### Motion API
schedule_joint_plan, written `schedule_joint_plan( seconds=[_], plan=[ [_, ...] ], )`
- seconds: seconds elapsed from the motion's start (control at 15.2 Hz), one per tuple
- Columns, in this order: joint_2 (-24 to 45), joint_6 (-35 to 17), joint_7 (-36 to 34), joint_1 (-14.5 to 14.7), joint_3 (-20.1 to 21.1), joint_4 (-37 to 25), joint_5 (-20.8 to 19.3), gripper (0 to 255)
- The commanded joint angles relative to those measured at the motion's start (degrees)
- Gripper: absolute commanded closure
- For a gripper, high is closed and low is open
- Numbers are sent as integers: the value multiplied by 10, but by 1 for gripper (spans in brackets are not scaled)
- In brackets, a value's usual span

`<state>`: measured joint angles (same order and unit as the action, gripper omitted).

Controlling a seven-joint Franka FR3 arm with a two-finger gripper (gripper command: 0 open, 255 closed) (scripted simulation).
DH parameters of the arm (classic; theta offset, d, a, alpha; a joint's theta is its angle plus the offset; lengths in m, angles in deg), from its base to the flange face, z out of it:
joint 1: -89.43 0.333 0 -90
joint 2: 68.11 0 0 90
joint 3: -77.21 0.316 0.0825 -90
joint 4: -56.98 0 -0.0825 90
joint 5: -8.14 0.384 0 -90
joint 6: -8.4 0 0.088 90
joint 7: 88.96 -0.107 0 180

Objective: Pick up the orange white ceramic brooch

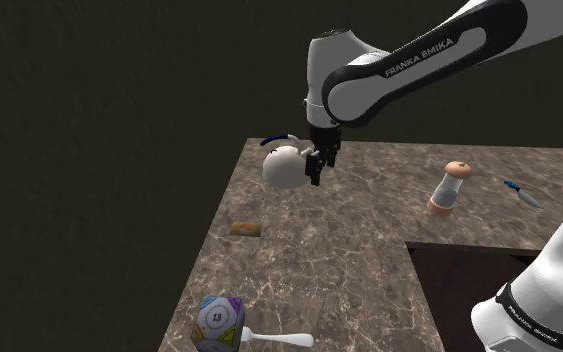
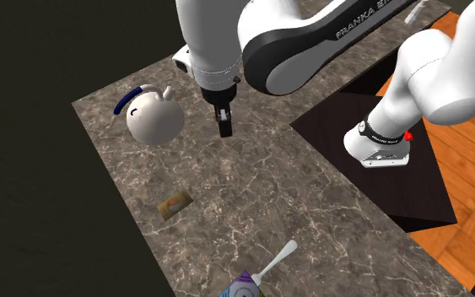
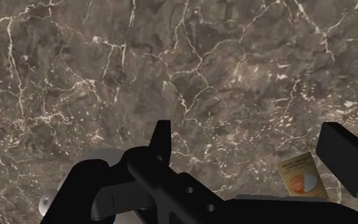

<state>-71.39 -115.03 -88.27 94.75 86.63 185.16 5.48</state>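
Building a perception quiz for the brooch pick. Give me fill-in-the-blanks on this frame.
1. The white teapot has a ___ handle.
2. The gripper hangs near the teapot, fingers ___, holding nothing.
3. The brooch lies flat on the counter, between the teapot and the many-coloured ___.
Missing words: blue; open; die.

On the table (image 1: pixel 369 250), in the shoulder view, a teapot (image 1: pixel 284 165) sits near the far edge. The brooch (image 1: pixel 245 229) lies closer, by the left edge. Nearest, a many-sided die (image 1: pixel 218 321) has a spoon (image 1: pixel 277 339) just to its right. A grinder (image 1: pixel 449 188) stands upright, well apart on the right.
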Motion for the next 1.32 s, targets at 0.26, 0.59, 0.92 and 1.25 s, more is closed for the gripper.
schedule_joint_plan(
  seconds=[0.26,0.59,0.92,1.25],
  plan=[
    [123,-44,15,17,16,-80,-18,0],
    [225,-64,24,38,27,-162,-38,0],
    [326,-69,36,63,34,-257,-58,0],
    [429,-60,52,94,40,-370,-76,0]
  ],
)
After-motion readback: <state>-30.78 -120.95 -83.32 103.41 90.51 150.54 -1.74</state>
